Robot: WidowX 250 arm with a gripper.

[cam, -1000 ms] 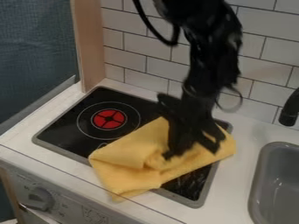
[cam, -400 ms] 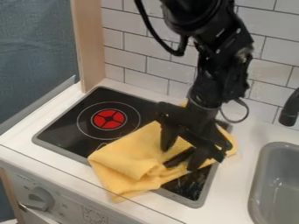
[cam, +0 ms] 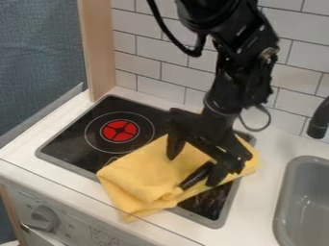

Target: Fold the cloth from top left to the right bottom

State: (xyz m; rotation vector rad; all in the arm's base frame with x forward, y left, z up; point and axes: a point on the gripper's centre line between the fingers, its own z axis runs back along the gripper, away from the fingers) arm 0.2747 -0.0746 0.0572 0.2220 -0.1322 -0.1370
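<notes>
I have the gripper open, its fingers spread low over the right part of the yellow cloth, a pose that I think suits pinching or nudging one layer without gathering the whole. The cloth lies rumpled and partly doubled across the near right of the black stovetop, which gives it a flat bed for folding, though its near corner reaches the front edge of the white table and could drag there
</notes>
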